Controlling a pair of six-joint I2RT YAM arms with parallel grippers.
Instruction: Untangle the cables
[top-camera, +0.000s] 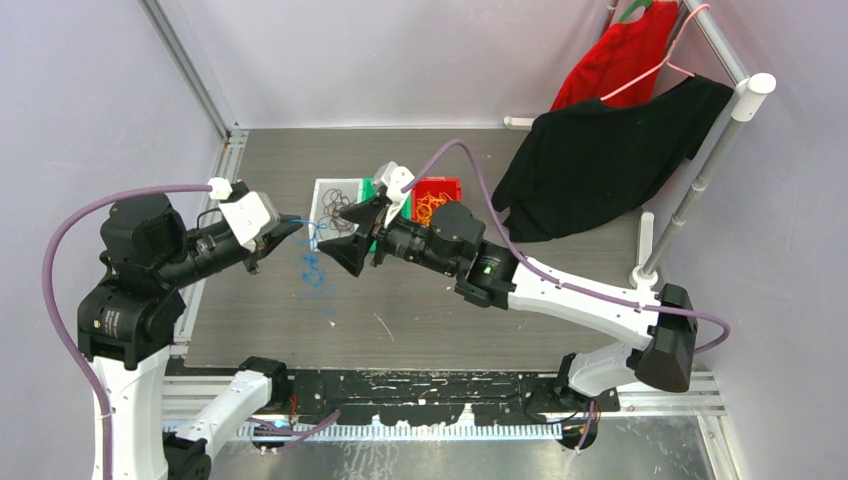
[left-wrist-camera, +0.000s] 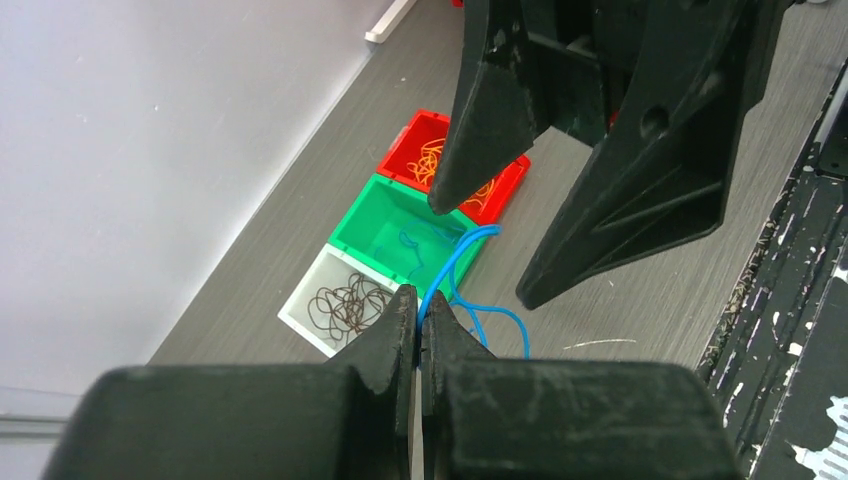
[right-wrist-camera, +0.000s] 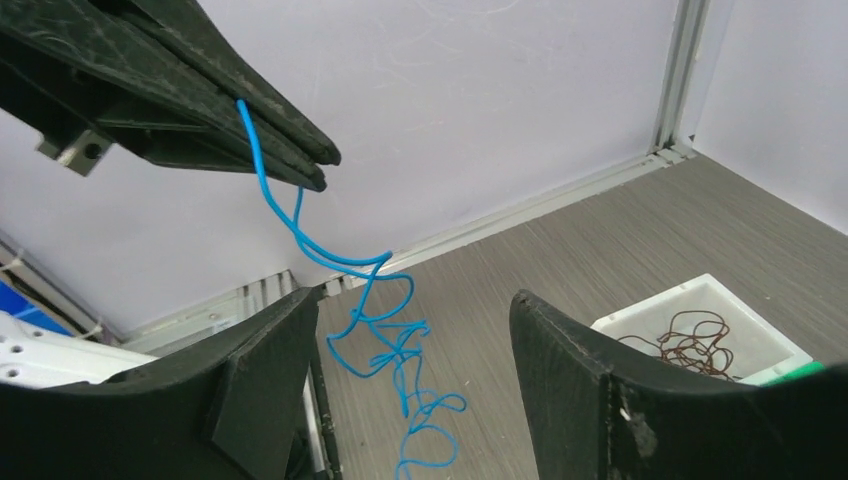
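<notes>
Left claw (left-wrist-camera: 420, 305) was pinched fully closed on the blue cable (right-wrist-camera: 375, 265), which hung in loose curls down to the table (top-camera: 430, 310). Right claw (right-wrist-camera: 415, 300) gaped wide just beside that strand, holding nothing. Farther off sat a white bin (left-wrist-camera: 296, 312) with brown cable (left-wrist-camera: 345, 305), a green bin (left-wrist-camera: 372, 215), and a red bin (left-wrist-camera: 405, 140) with orange cables (left-wrist-camera: 432, 160).
</notes>
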